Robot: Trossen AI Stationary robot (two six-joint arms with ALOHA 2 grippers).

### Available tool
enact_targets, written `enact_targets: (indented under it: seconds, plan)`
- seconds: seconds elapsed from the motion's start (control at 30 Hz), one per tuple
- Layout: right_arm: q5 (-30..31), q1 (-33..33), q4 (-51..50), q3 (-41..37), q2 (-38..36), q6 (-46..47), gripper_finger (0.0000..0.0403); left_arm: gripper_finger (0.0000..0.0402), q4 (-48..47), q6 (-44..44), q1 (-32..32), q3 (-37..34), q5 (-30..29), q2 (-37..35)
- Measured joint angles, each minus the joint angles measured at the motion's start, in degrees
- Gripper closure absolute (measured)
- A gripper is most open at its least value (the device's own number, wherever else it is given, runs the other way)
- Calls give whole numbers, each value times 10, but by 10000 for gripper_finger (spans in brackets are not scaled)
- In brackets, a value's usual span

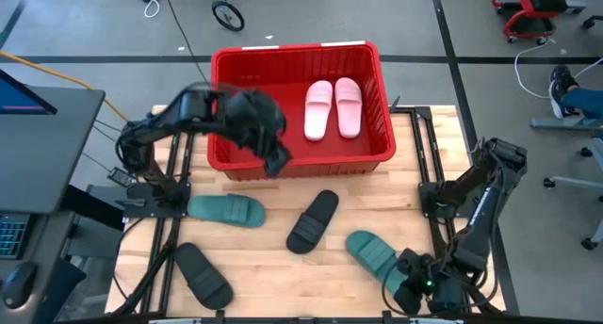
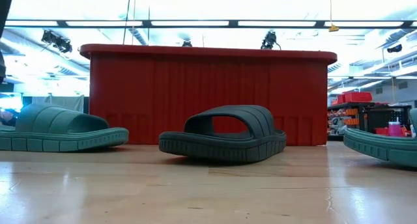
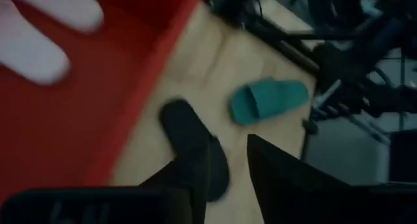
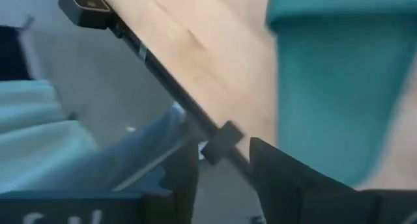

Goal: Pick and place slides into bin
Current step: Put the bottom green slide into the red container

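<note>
The red bin (image 1: 226, 154) stands at the table's far middle with two pale pink slides (image 1: 319, 109) lying in it. On the table lie a green slide (image 1: 226, 211), a black slide (image 1: 313, 220), another black slide (image 1: 201, 274) and a second green slide (image 1: 374, 253). My left gripper (image 1: 278, 164) hangs open and empty over the bin's near wall; its wrist view shows the gripper (image 3: 228, 175) above the middle black slide (image 3: 189, 133). My right gripper (image 1: 405, 286) is open low at the table's near right edge, beside the right green slide (image 4: 326, 87).
The low view shows the bin's ribbed wall (image 2: 208, 97) behind the left green slide (image 2: 58, 129), the middle black slide (image 2: 225, 136) and the right green slide (image 2: 384, 146). Bare wood lies between the slides. The table's metal edge (image 4: 215, 139) runs just past my right gripper.
</note>
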Motion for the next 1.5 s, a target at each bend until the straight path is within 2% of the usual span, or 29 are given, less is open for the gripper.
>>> enact_targets:
  seconds: [0.17,0.33,0.5,0.67,0.8,0.97,1.1,1.33,1.5]
  plan:
    - [44,7,91,-81,1,22,230,279,-19,-76,-66,-23,-31,6]
    - [81,4,85,-106,0,21,224,277,-43,-150,-130,-80,-59,9]
    - [154,-4,83,-125,0,38,224,270,-39,-234,-184,-156,-75,9]
    - [140,-37,85,-151,0,89,224,267,15,-312,-220,-230,-76,9]
    - [146,-59,90,-168,0,117,225,272,57,-332,-238,-266,-75,9]
    - [99,-71,149,-170,0,127,225,281,81,-353,-249,-275,-76,9]
    - [107,-71,145,-170,0,130,225,285,83,-354,-253,-276,-75,9]
    - [113,-117,116,-170,7,139,225,285,87,-354,-249,-276,-75,9]
    - [161,-157,107,-170,14,131,225,283,88,-354,-249,-276,-75,9]
